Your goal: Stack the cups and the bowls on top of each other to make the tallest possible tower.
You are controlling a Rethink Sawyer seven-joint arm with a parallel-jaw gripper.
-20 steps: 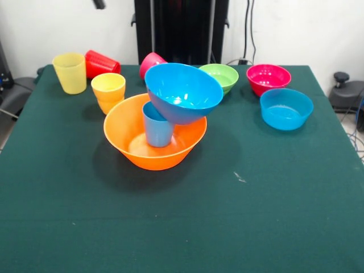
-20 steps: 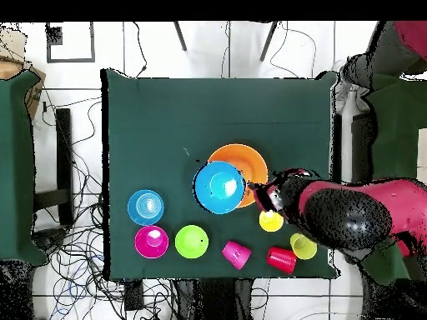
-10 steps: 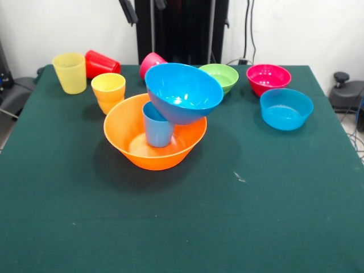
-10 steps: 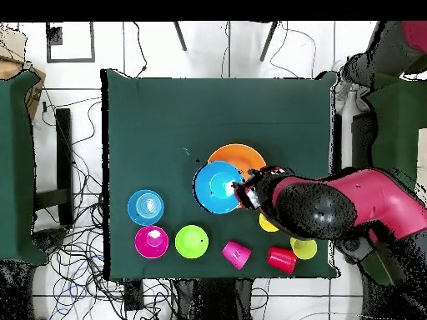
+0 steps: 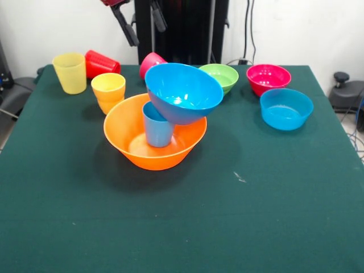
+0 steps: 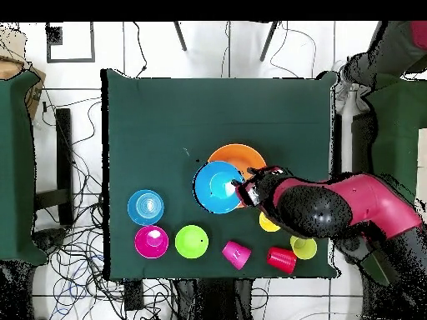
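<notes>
The tower stands mid-table: a large orange bowl (image 5: 170, 159) holds an upright light blue cup (image 5: 156, 128), and a large blue bowl (image 5: 183, 91) rests tilted on that cup. My gripper (image 5: 148, 35) hangs open and empty above the tower, and the pink cup (image 5: 151, 61) lies on its side. The orange cup (image 5: 108, 91) stands left of the tower, with the yellow cup (image 5: 69, 72) and the tipped red cup (image 5: 102, 62) behind it. In the overhead view my gripper (image 6: 248, 188) is at the blue bowl's (image 6: 215, 187) edge.
A green bowl (image 5: 220, 75), a magenta bowl (image 5: 268, 78) and a small blue bowl (image 5: 286, 108) sit at the back right of the green table (image 5: 227, 227). The robot's black pedestal (image 5: 182, 28) stands behind. In the overhead view my arm (image 6: 334, 208) covers part of the orange cup (image 6: 267, 223).
My gripper has come down into the front view from the top edge. In the overhead view the arm has swung towards the tower. The cups and bowls have not moved.
</notes>
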